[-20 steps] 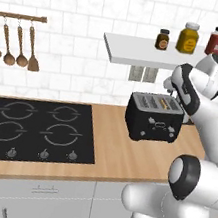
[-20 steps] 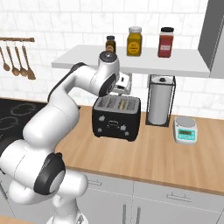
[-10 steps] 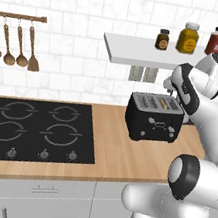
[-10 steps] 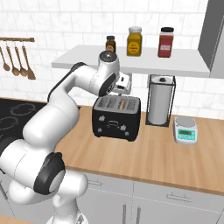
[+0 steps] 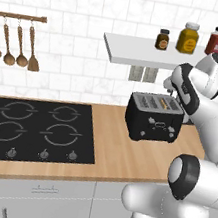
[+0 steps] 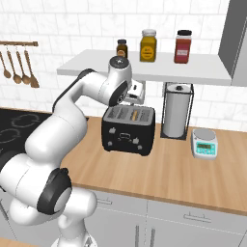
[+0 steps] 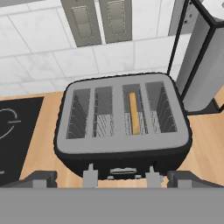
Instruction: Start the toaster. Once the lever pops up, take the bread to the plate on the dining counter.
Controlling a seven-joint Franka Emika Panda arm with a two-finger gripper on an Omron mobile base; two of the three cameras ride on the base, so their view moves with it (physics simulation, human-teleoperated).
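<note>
Beside the toaster (image 6: 128, 129), paper-towel roll (image 6: 174, 111).

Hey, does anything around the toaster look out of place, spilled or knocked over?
Nothing stands out. The toaster sits upright on the counter with the bread in one slot, and the open gripper is above it.

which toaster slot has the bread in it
The third slot from the left in the hand view holds the bread, a thin golden-brown slice; the other three slots of the toaster show bare wire racks.
</note>
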